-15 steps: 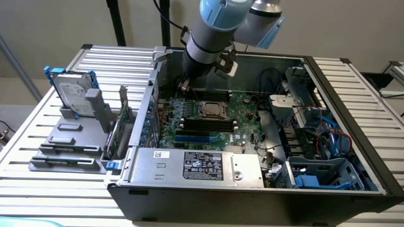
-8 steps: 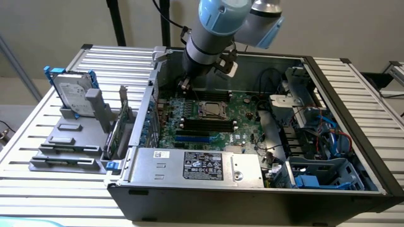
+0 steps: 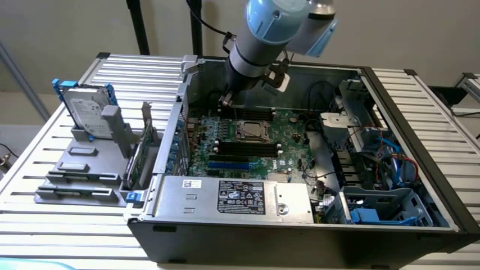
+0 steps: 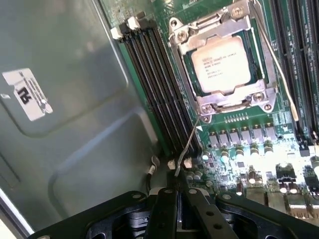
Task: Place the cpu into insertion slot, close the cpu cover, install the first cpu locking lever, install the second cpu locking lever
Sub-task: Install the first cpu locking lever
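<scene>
The cpu lies flat in the insertion slot, silver top up. The cpu cover is folded down around it, and the chip shows through its window. One thin wire locking lever stands out from the slot's corner, and its free end reaches my gripper's tips. My gripper is shut; I cannot tell whether the lever's end is pinched between its tips or just touches them. A second wire lever runs along the cover's other side. In the exterior view my gripper hangs inside the case behind the slot.
Long black memory slots run beside the insertion slot, and the grey case wall stands close by. A power supply fills the case front, and a blue drive cage and cables sit at the exterior view's right. A hard drive stands outside.
</scene>
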`<control>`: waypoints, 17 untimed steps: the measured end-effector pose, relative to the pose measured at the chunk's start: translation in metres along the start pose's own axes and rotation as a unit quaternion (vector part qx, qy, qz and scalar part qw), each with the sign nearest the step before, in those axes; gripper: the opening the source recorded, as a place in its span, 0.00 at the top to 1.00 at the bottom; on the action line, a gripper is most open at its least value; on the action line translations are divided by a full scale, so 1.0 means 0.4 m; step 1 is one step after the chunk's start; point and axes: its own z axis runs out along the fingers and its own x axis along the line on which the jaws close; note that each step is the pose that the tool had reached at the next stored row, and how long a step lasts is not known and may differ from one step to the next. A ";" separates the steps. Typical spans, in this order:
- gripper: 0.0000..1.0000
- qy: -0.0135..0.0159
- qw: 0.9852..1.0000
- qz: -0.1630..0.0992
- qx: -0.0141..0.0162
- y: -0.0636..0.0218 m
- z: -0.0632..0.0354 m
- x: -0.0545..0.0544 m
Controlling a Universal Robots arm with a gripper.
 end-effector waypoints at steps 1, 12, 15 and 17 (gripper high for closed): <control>0.89 0.000 1.000 0.000 0.000 0.006 -0.001 0.003; 0.89 0.001 1.000 -0.002 -0.004 0.052 -0.009 0.021; 0.89 0.003 1.000 -0.006 -0.011 0.053 -0.003 0.018; 0.89 0.003 1.000 -0.008 -0.016 0.052 0.001 0.014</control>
